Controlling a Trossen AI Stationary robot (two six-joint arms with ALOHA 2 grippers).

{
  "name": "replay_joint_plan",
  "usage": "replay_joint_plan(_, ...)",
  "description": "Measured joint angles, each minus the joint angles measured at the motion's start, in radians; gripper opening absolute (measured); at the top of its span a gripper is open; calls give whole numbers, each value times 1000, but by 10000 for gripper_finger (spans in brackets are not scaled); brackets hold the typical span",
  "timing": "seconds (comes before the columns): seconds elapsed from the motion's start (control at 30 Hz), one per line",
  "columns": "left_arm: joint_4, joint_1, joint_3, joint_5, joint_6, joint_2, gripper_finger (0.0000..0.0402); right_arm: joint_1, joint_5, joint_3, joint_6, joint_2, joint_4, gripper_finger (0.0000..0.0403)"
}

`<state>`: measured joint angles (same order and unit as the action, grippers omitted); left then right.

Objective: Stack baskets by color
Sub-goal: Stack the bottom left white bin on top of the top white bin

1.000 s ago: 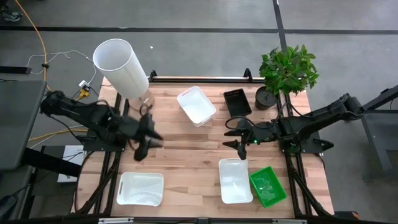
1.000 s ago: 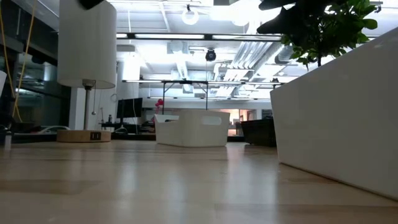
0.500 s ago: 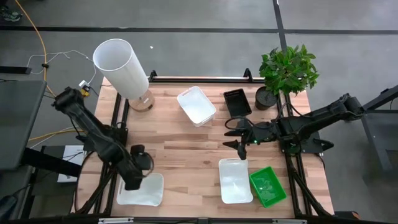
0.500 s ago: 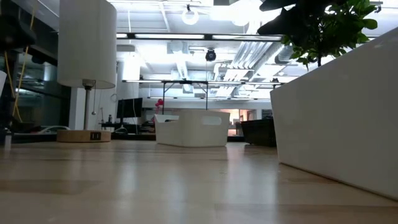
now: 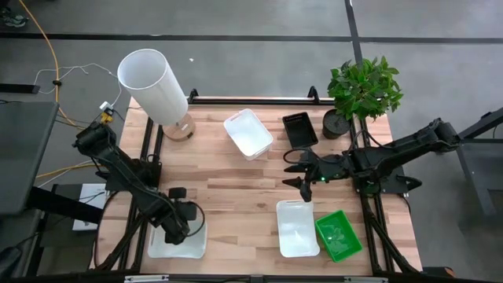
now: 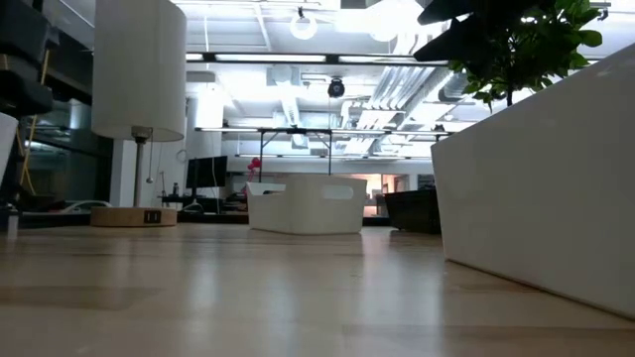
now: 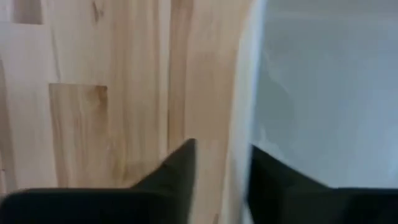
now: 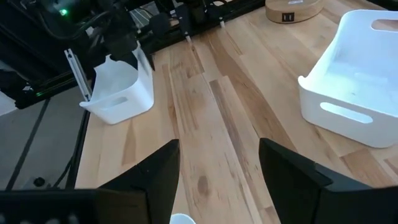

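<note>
Three white baskets show in the high view: near left (image 5: pixel 174 240), near right (image 5: pixel 297 229) and far centre (image 5: pixel 248 132). A green basket (image 5: pixel 339 234) lies beside the near-right white one, and a black basket (image 5: pixel 299 128) sits far right. My left gripper (image 7: pixel 221 155) points down over the near-left white basket (image 8: pixel 118 93), open, with its fingers on either side of the basket's wall. My right gripper (image 8: pixel 217 165) hangs open above the table's middle right (image 5: pixel 302 182), with nothing between its fingers. My left gripper straddles the near-left basket's far wall near its middle, from above, one finger inside and one outside. Bare table shows between the outer finger (image 7: pixel 180 171) and the wall. I cannot tell whether the inner finger (image 7: pixel 273 177) touches it.
A tall white cylinder (image 5: pixel 153 82) on a round wooden base stands at the far left. A potted plant (image 5: pixel 363 88) stands at the far right corner. Bare wood (image 5: pixel 236 189) lies between the two arms.
My left gripper has swung from the table's left middle toward the near edge and gone down onto the near-left white basket, tipping until it points straight down. The baskets lie where they were.
</note>
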<state>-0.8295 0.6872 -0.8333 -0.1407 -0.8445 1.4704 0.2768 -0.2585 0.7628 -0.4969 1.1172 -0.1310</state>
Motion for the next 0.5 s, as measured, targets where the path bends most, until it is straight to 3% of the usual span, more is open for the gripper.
replay_joint_plan(0.1, -1, -5, 0, 18, 10, -9, 17, 0, 0, 0, 0, 0, 0, 204)
replay_joint_plan(0.3, -118, -72, -95, -20, 142, -81, 2, 0, 27, 1, -59, 0, 12, 204)
replay_joint_plan(0.5, -199, -267, -287, -201, 372, -152, 1, 0, 77, 1, -108, 0, 76, 204)
